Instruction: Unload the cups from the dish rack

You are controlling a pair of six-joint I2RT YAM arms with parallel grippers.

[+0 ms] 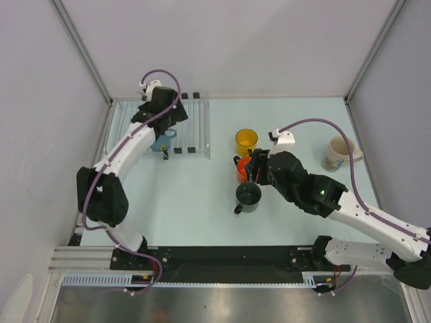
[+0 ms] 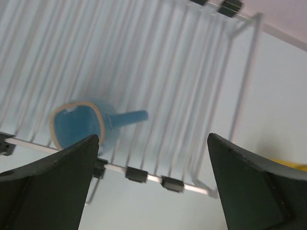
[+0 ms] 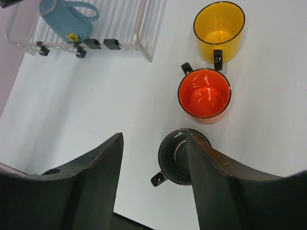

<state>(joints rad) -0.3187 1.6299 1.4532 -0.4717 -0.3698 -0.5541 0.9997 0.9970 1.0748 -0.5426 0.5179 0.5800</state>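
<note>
My left gripper (image 2: pixel 151 143) is spread over the light blue handled mug (image 2: pixel 79 125) — lined up for the last pick from the clear barred dish rack (image 2: pixel 240 81). Right gripper (image 3: pixel 154 139) spread, empty.

Light blue cup (image 3: pixel 62 19) alone rests in the dish rack (image 3: pixel 123 19)

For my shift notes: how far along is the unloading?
Done: yellow mug, orange mug, dark grey mug and cream mug stand on the table. In hand: nothing; the left tool is open near the blue mug, the right tool open and empty. Left: that blue mug, in the rack.
</note>
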